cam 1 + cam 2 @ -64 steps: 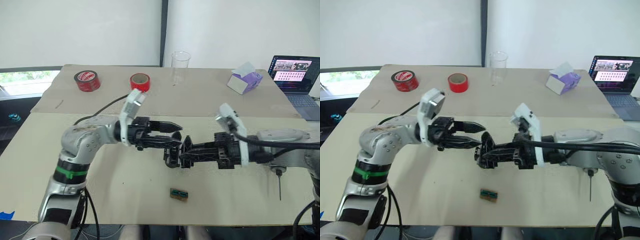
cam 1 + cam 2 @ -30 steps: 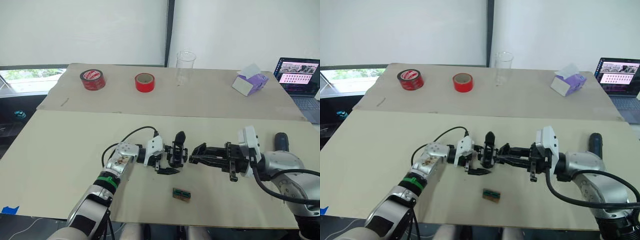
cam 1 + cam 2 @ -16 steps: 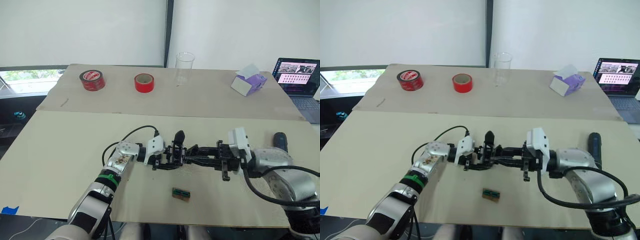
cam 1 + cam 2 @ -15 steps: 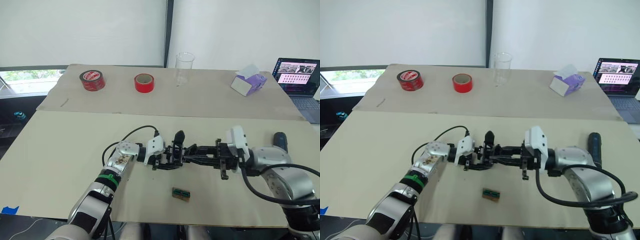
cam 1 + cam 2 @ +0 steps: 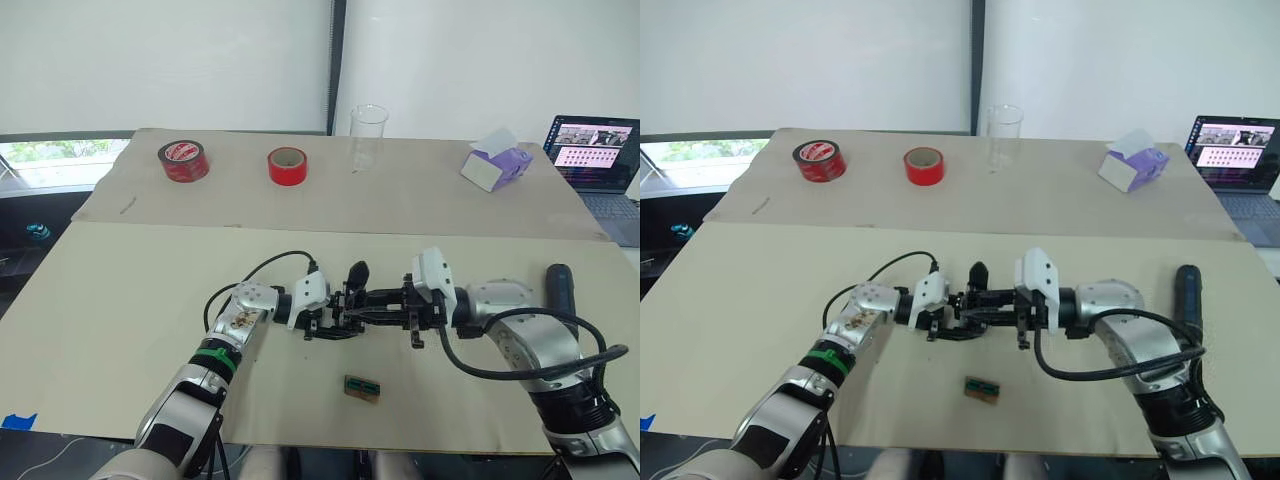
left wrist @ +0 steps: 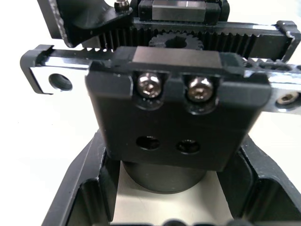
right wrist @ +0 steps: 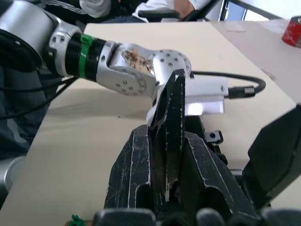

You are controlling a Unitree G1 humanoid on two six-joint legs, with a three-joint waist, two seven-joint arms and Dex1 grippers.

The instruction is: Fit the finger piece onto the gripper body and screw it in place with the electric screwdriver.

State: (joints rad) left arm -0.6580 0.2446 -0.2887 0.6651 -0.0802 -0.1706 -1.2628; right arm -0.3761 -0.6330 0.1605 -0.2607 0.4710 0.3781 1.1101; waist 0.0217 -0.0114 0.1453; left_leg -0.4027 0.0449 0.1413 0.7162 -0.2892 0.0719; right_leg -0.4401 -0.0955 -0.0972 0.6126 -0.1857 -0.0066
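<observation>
Near the middle of the table (image 5: 120, 290), the left gripper (image 5: 322, 318) is clamped around the gripper body (image 6: 178, 117), a black block with 2 screws and 2 empty holes on its face. Coming straight in from the opposite side, the right gripper (image 5: 992, 305) pinches the finger piece (image 7: 171, 136), a tapered black wedge, its long axis upright, crosswise to both arms. The electric screwdriver (image 5: 562, 290) lies well apart, nearest the right arm.

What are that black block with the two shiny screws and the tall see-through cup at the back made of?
The gripper body looks like matte black plastic, perhaps printed, with toothed racks along it; its two screws gleam like polished steel. The cup is clear and glossy, either glass or hard plastic.
</observation>
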